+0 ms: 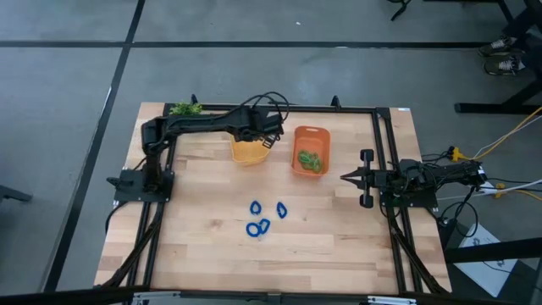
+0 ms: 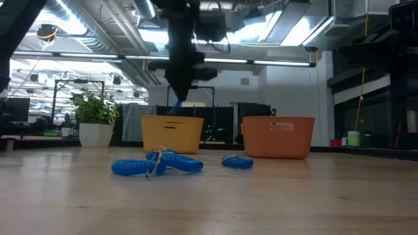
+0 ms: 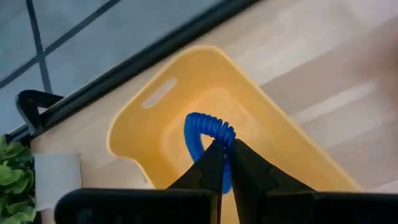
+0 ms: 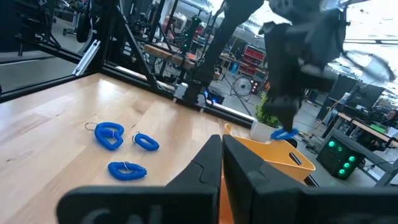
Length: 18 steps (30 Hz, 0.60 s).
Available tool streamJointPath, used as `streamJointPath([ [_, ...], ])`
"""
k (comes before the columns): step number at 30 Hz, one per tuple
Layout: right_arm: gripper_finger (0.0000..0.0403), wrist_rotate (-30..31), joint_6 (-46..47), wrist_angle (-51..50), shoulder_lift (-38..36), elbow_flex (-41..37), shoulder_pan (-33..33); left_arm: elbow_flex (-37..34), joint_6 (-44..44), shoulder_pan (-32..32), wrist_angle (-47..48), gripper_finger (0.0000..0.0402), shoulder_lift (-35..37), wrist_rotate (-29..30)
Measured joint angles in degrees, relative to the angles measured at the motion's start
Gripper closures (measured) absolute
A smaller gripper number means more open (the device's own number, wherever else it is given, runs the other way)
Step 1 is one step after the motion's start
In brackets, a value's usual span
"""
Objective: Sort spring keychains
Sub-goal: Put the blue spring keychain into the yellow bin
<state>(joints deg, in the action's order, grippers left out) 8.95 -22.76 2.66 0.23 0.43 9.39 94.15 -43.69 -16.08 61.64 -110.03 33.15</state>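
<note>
My left gripper (image 3: pixel 224 163) hangs over the yellow bin (image 1: pixel 248 152) at the far middle of the table, shut on a bright blue spring keychain (image 3: pixel 208 127). In the low view that gripper (image 2: pixel 177 94) stands above the yellow bin (image 2: pixel 171 134). Four more blue keychains (image 1: pixel 256 207) (image 1: pixel 281 210) (image 1: pixel 258 227) lie flat on the table in front of the bins. Green keychains (image 1: pixel 311 159) lie in the orange bin (image 1: pixel 298 135). My right gripper (image 1: pixel 347 178) waits shut at the table's right, to the right of the orange bin, touching nothing. My left gripper pinches the blue keychain between its two fingertips (image 3: pixel 208 163), coming from above and pointing down. The coil's loop (image 3: pixel 214 127) sticks out past the fingertips. It is lifted clear and hangs over the inside of the yellow bin (image 3: pixel 168 140).
A small leafy plant in a white pot (image 1: pixel 185 108) stands at the far left corner of the table. A black frame (image 1: pixel 385 144) runs along the table's sides. Bare wood lies near the front edge. The room behind holds desks and racks.
</note>
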Motion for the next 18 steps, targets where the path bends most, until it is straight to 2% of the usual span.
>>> streamJointPath([
  [8,0.0387,0.00,0.01,0.01,0.02,-0.01,0.00,-0.02,2.87,-1.51,0.16,0.0387,-4.46,-1.83],
  [13,0.0387,0.00,0.02,0.00,0.00,0.00,0.00,-0.02,6.18,-2.24,0.26,0.0387,-5.47,-4.90],
  [18,0.0387,0.01,0.02,0.00,0.01,-0.01,0.00,-0.02,9.42,-2.48,0.29,0.0387,-5.45,-4.66],
])
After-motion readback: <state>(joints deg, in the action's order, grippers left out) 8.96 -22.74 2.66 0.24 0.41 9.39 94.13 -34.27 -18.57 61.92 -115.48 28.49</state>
